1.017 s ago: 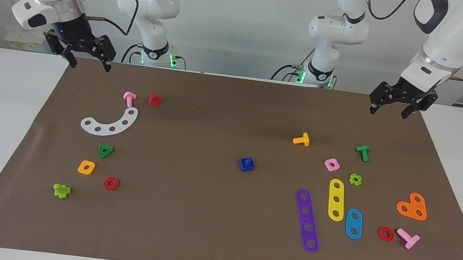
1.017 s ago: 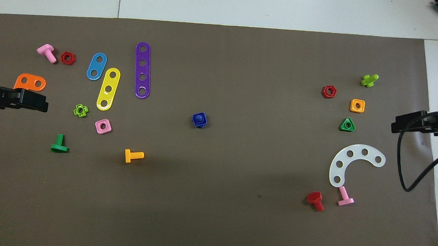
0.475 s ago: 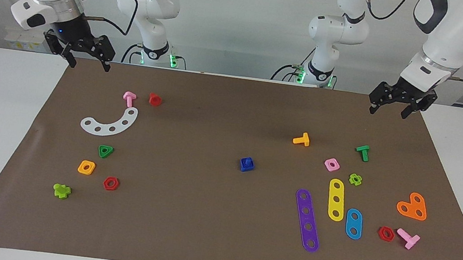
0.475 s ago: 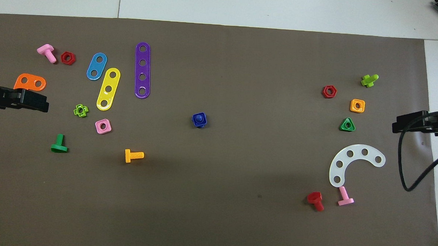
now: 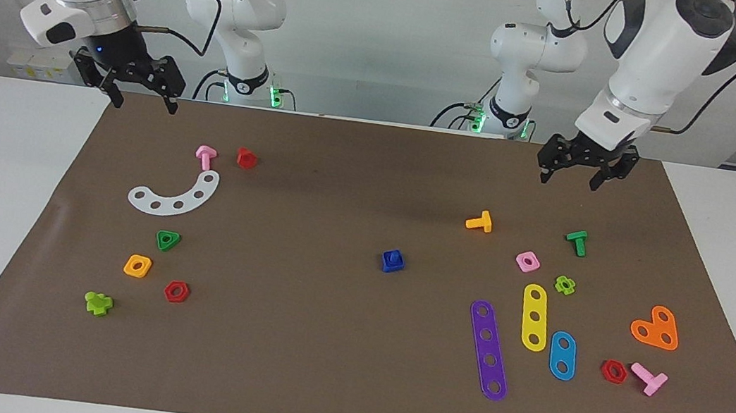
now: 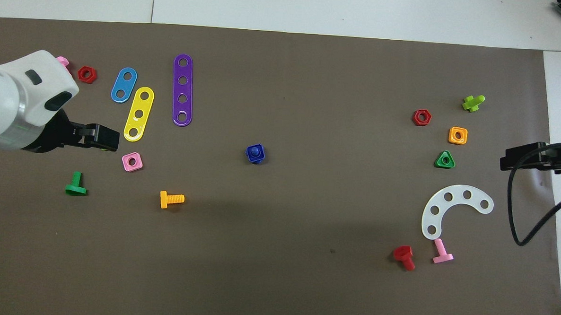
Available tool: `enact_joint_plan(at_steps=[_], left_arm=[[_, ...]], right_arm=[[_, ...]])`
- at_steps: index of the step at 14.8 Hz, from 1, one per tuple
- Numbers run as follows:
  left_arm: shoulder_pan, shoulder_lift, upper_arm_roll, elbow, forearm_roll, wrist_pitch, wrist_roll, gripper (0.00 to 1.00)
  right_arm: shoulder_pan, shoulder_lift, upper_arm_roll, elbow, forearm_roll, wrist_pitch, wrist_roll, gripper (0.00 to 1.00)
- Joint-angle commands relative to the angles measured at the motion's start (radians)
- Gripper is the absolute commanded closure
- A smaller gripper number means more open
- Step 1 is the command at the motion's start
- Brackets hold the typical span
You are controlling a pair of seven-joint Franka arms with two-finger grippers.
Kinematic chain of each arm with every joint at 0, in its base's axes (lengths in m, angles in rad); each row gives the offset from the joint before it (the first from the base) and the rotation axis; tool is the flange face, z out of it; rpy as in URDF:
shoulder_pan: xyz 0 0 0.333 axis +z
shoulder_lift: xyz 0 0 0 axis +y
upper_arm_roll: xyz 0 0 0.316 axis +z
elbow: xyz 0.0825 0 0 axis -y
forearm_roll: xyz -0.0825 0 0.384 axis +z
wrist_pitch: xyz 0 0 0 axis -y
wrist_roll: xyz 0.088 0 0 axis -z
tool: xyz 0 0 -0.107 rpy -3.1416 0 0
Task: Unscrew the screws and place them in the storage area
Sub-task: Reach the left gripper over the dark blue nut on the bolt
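you have a brown paper mat [image 5: 334, 358] spread over a white table, a pale wall and the two arm bases at the robots' end.

going left to right across the facing view: the right gripper [image 5: 135, 93] hangs over the mat's corner at the right arm's end, jaws spread wide, holding nothing; this arm waits. below it lies the storage area [image 5: 213, 250], bare mat edged by the white curved holed plastic strip [image 5: 174, 196], the green triangle nut [image 5: 167, 240], the orange square nut [image 5: 137, 266] and the red hexagon nut [image 5: 176, 291].

mid-mat sits the small blue plastic bolt [image 5: 393, 261], stem up through a blue square nut, apart from everything else with open room all round.

next, the left gripper [image 5: 583, 169] is raised over the mat about midway between the robots' edge and the far edge, jaws wide and empty. the bolt lies toward the mat's middle and about as far from the robots as what this gripper is over; judged from here, the left arm is the nearer one. the orange t-shaped bolt [image 5: 480, 222] lies off that path, on the robots' side, but still come in high.
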Motion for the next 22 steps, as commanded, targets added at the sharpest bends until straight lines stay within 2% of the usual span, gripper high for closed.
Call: enact_joint_plan(at_steps=[1, 7, 12, 19, 22], left_arm=[[-0.079, 0.022, 0.014, -0.035, 0.001, 0.077, -0.102, 0.0], [-0.205, 0.143, 0.015, -0.028, 0.001, 0.2, -0.266, 0.0], [-0.257, 0.216, 0.014, -0.023, -0.005, 0.319, -0.361, 0.0], [-0.348, 0.439, 0.018, 0.093, 0.007, 0.388, -0.505, 0.0], [-0.36, 0.473, 0.018, 0.094, 0.009, 0.438, -0.513, 0.0]], right_arm=[[-0.005, -0.012, 0.003, -0.007, 0.008, -0.002, 0.004, 0.0], [-0.005, -0.012, 0.003, -0.007, 0.008, -0.002, 0.004, 0.0], [-0.005, -0.012, 0.003, -0.007, 0.008, -0.003, 0.002, 0.0], [-0.005, -0.012, 0.003, -0.007, 0.008, -0.003, 0.002, 0.0], [-0.005, -0.012, 0.003, -0.007, 0.008, -0.003, 0.004, 0.0]])
